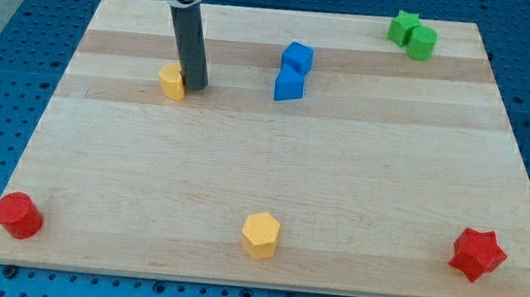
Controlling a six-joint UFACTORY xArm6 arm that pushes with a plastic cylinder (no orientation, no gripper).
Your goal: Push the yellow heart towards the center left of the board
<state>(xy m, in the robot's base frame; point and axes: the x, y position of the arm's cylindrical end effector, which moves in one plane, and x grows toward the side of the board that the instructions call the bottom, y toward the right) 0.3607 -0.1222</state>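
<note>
My tip (196, 87) touched the right side of the yellow heart (172, 80) on the bench (271, 188); the rod carried no fingers.

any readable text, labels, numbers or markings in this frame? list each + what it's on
None. No text, label, brand, number or sign can be read in the camera view.
The wooden board is plain.
The blocks bear no markings: yellow heart, yellow hexagon, two blue blocks, two green blocks, red cylinder, red star.
My tip, touching the yellow heart's right side, is plain dark.
</note>
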